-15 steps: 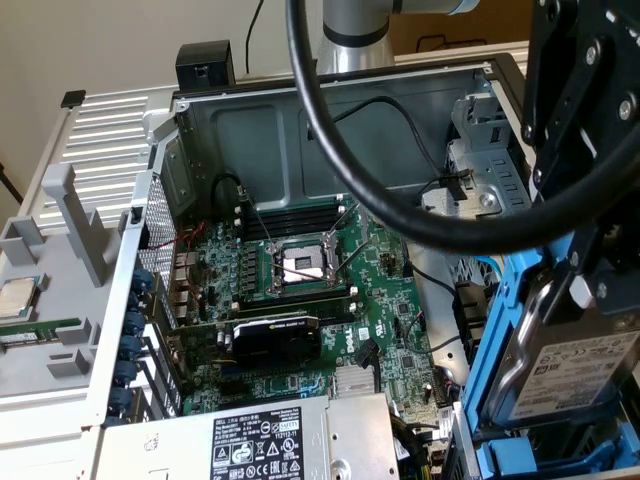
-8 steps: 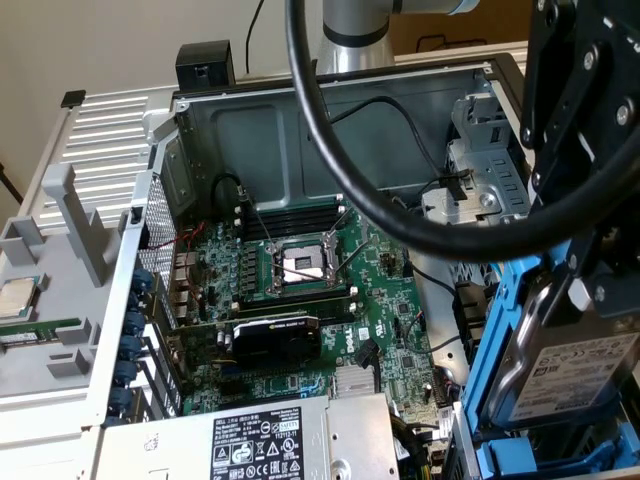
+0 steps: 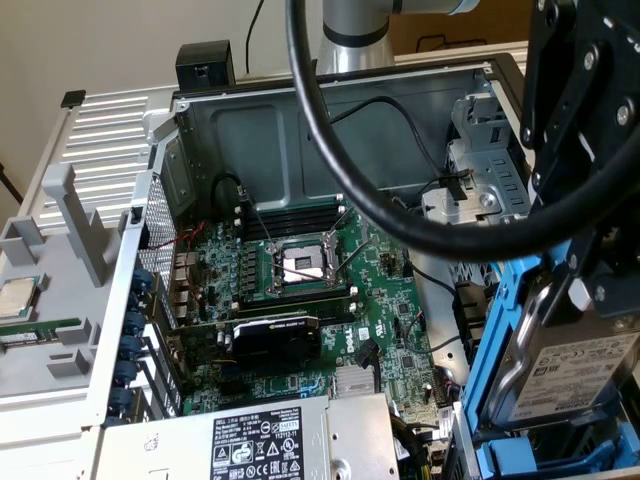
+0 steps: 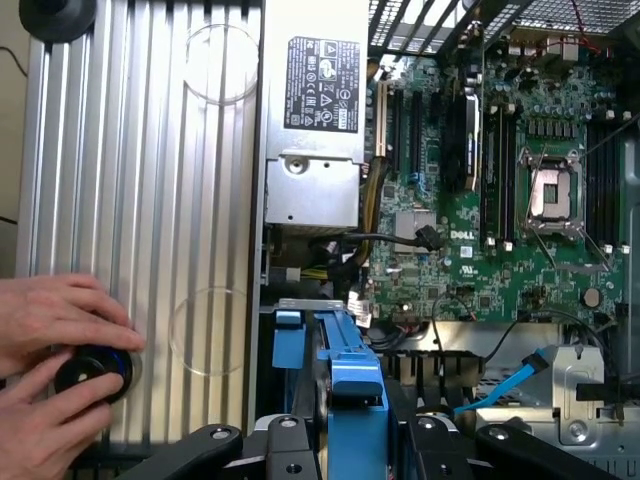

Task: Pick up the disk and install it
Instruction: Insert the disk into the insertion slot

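disk (image 3: 585, 372): silver drive, white printed label, clipped in blue carrier (image 3: 497, 340).
disk position: on edge, tilted, at the exterior view's lower right, by the open side of the case (image 3: 200, 130); cannot tell whether its lower edge touches anything.
gripper (image 4: 355, 445): black, directly above the disk, reaching down onto it.
fingers (image 4: 280, 440): pinching the blue carrier, one on each side, the blue plastic between them in the wrist view.
case: open, lying flat, motherboard (image 3: 330, 300) facing up.
motherboard: green, CPU socket (image 3: 302, 265) with metal frame near the middle, black graphics card (image 3: 275, 340) just beside it on the near side.
power supply (image 3: 270, 440): grey box, black-and-white label, at the exterior view's bottom edge, beside the disk.
drive cage (image 3: 480, 170): grey metal, at the exterior view's right, behind the disk.
black cable (image 3: 330, 150): thick loop hanging from the arm, crossing in front of the case.
blue cable (image 4: 500, 385): thin, runs from the board area toward the drive cage.
counter (image 4: 150, 200): ribbed metal surface, beside the case.
person's hands (image 4: 55, 315): both on a round black knob (image 4: 93, 372) on the counter, well apart from the gripper.
CPU chip (image 3: 18, 298): small square, silver, in a grey holder (image 3: 80, 215) at the exterior view's left, well apart from the disk.
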